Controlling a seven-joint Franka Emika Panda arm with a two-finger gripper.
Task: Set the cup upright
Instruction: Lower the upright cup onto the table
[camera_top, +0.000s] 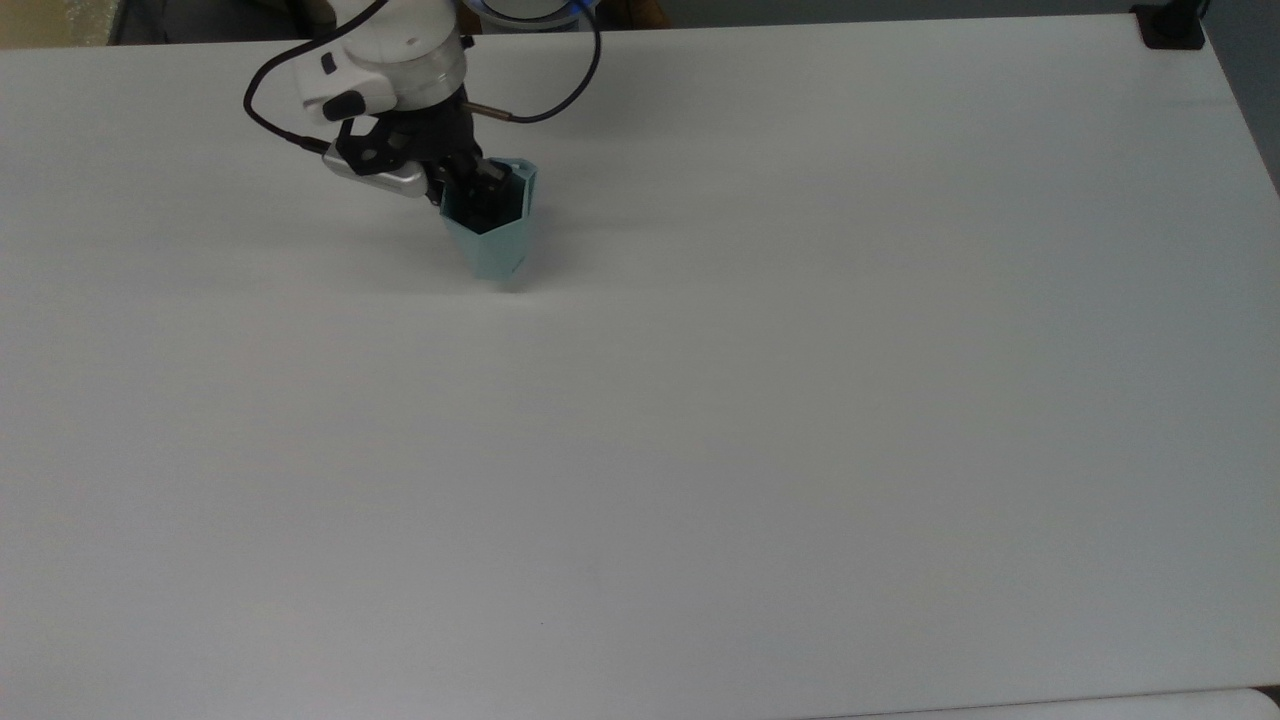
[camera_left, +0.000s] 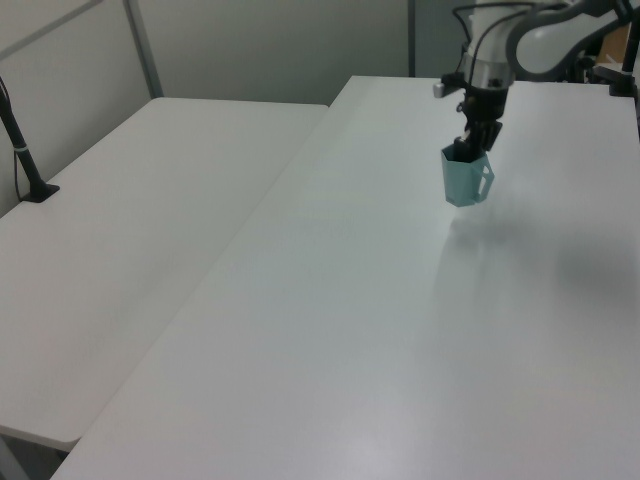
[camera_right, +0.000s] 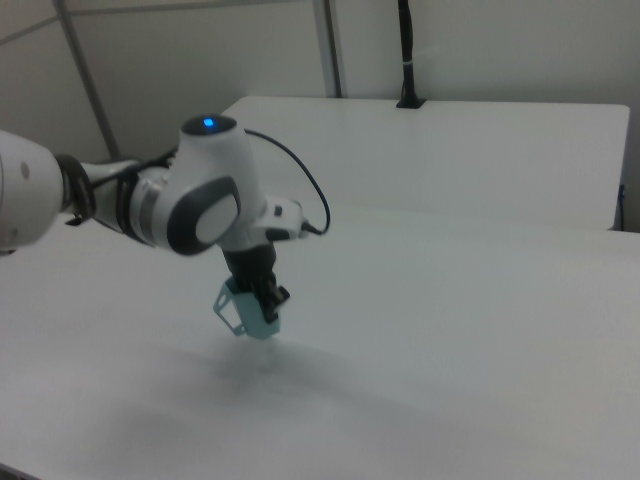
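The gripper (camera_top: 480, 195) is gripping the cup (camera_top: 490, 235) by its rim, one finger reaching down inside the mouth and the other pinching the wall from outside. The cup is hanging mouth-up and nearly vertical, near the far edge of the bench (camera_top: 800, 450) toward the top view's left corner. In the left view the cup (camera_left: 466, 178) is showing its loop handle off to the left view's right, and in the right view the cup (camera_right: 250, 312) is riding just above its own shadow, so I'm judging the base isn't quite seated yet.

What this step is calling for now: lowering straight down, keeping the wrist level so the narrow base lands flat, then letting go gently and lifting out vertically so the inner finger isn't dragging the rim and tipping it.

Nothing is crowding the landing spot. A second table (camera_left: 130, 230) is sitting alongside, right up against the bench, and a black cable (camera_top: 270, 110) is looping off the wrist, away from the cup.
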